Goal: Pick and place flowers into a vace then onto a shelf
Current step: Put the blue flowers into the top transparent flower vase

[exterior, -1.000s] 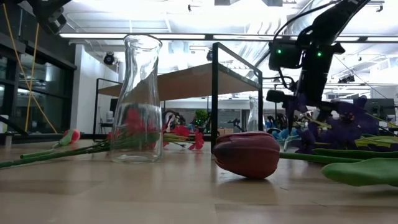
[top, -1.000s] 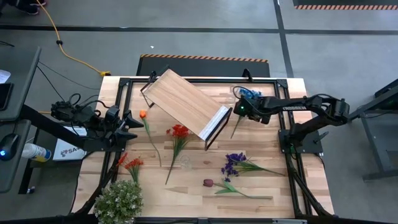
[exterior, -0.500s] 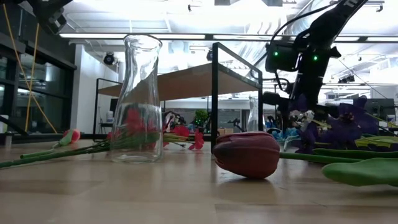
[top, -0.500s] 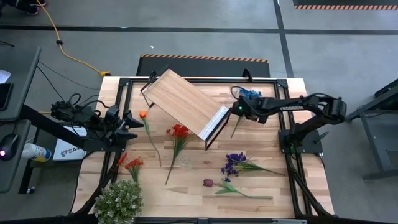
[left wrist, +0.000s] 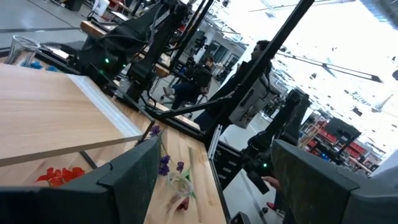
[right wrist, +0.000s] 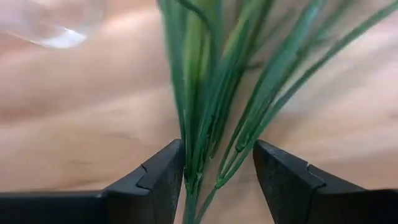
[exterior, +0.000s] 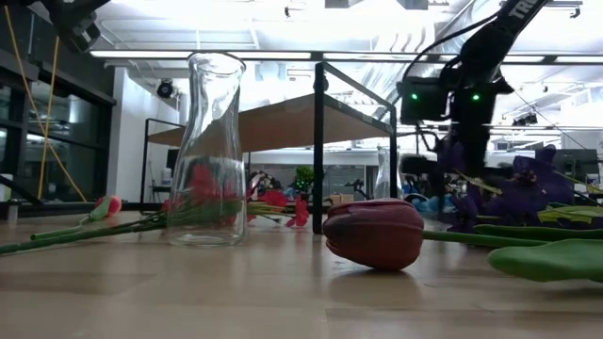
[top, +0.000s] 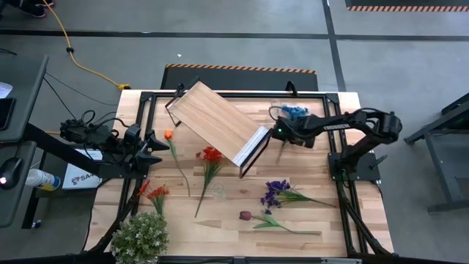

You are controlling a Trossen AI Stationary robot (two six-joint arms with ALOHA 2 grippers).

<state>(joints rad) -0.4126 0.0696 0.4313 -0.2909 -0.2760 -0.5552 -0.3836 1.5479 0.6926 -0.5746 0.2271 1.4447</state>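
The blue flower [top: 293, 110] lies near the table's far right, its stalk [top: 280, 150] running toward the near edge. My right gripper [top: 281, 133] is over that stalk, beside the shelf's pale end panel [top: 253, 147], open with green stalks [right wrist: 211, 124] between its fingers. The shelf [top: 216, 117] stands slantwise on its black frame. The clear vase [top: 217, 192] [exterior: 209, 151] stands upright mid-table. Orange [top: 168, 135], red [top: 211, 154], purple [top: 275, 192] and maroon [exterior: 375, 234] flowers lie flat. My left gripper [top: 155, 144] waits open at the left edge. My right gripper comes at the blue flower's stalks slanting down from the table's right, the fingers standing on either side of the bundle and lying across it. The stalks [right wrist: 186, 155] lie against the inner side of one finger [right wrist: 168, 171]. Whether the other finger [right wrist: 273, 168] touches them, I cannot tell.
A bushy pale-green clump [top: 139, 238] sits at the near left corner. Red-orange blooms [top: 154, 192] lie beside it. A second clear glass [right wrist: 50, 22] stands near the blue flower. The table's black frame [top: 333, 158] runs close by my right arm.
My right gripper has moved down onto the blue flower's stalk. In the low view the shelf's front post stands slightly farther left than before.
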